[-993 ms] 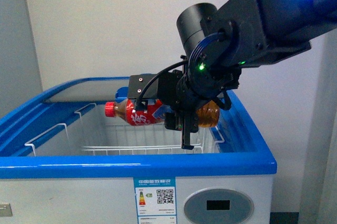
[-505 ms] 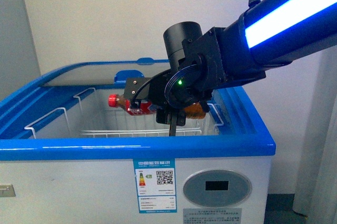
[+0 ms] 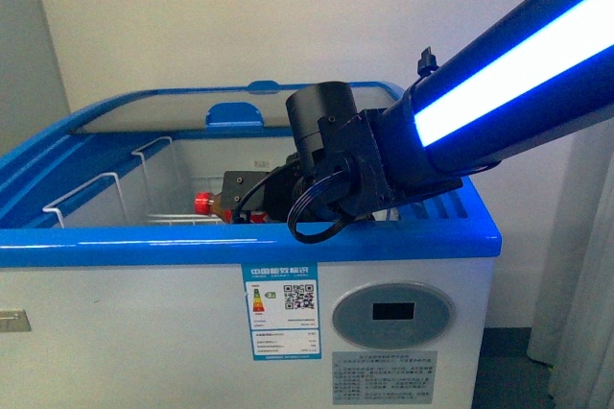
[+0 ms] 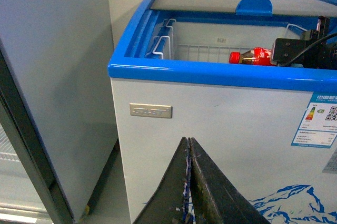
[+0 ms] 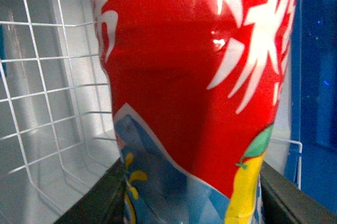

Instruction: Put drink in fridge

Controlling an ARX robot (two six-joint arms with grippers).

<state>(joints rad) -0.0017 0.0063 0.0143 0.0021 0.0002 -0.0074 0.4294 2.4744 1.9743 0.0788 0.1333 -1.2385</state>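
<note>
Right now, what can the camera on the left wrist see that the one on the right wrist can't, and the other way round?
Only the left wrist view shows the fridge from outside: its white front, blue rim, energy sticker and the left gripper, shut and empty, below it. Only the right wrist view shows the label's white characters and fruit picture up close, filling the frame. Both show the drink held by the right gripper inside the fridge, with a white wire basket beside it.

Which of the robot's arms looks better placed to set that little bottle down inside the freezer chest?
The right. Its gripper holds the small red-capped, red-labelled plastic bottle inside the blue-rimmed white chest cooler. The left gripper is outside, shut and empty.
</note>
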